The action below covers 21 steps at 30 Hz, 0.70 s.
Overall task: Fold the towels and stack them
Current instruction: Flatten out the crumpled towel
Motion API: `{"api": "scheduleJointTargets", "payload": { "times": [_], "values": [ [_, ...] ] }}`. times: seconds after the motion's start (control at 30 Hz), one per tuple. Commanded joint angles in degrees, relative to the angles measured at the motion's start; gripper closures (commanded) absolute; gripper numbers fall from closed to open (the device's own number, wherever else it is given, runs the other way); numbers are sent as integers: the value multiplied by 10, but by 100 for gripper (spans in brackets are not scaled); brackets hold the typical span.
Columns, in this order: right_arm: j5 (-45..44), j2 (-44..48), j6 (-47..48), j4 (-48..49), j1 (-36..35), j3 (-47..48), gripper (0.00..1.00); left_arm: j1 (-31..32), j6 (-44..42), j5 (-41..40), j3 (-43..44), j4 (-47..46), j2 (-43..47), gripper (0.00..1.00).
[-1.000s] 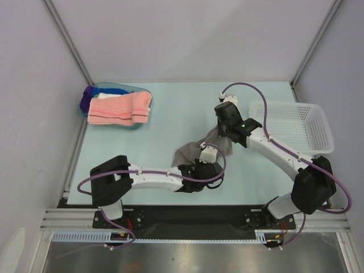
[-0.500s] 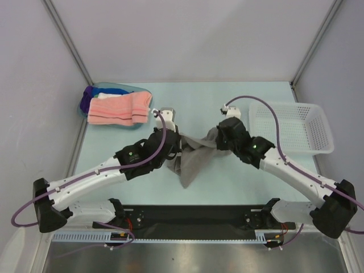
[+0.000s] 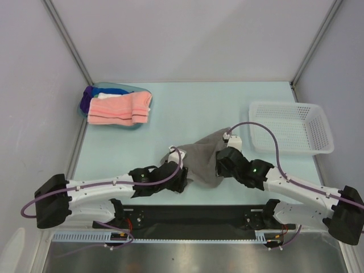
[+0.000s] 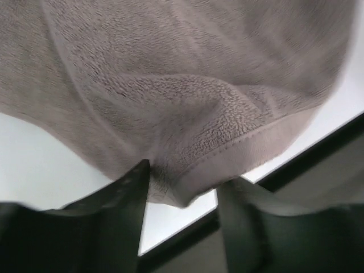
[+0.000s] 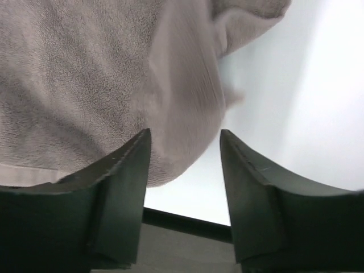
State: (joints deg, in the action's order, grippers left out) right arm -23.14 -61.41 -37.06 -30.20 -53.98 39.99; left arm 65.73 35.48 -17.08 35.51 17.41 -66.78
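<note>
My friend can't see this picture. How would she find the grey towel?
On the pale green table, look near the middle of the front edge. The grey towel lies crumpled there. It is the only grey cloth and the only loose one; the pink towels sit folded in the blue tub at the far left.

Grey terry towel [image 3: 202, 158] front centre on the pale table [image 3: 170, 128].
Behind it to the left, folded salmon-pink towels [image 3: 119, 109] lie stacked in a translucent blue plastic tub [image 3: 114, 86]; a white mesh plastic basket [image 3: 290, 128] stands behind it to the right.
</note>
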Motion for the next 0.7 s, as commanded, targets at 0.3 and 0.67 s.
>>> {"api": "scheduleJointTargets", "payload": {
  "times": [0.3, 0.67],
  "values": [
    [-41, 89, -69, -29, -14, -58, 42, 37, 226, -82, -55, 91, 118, 42],
    [-45, 84, -117, 15, -57, -110, 42, 49, 227, -81, -152, -26, 147, 24]
  ]
}}
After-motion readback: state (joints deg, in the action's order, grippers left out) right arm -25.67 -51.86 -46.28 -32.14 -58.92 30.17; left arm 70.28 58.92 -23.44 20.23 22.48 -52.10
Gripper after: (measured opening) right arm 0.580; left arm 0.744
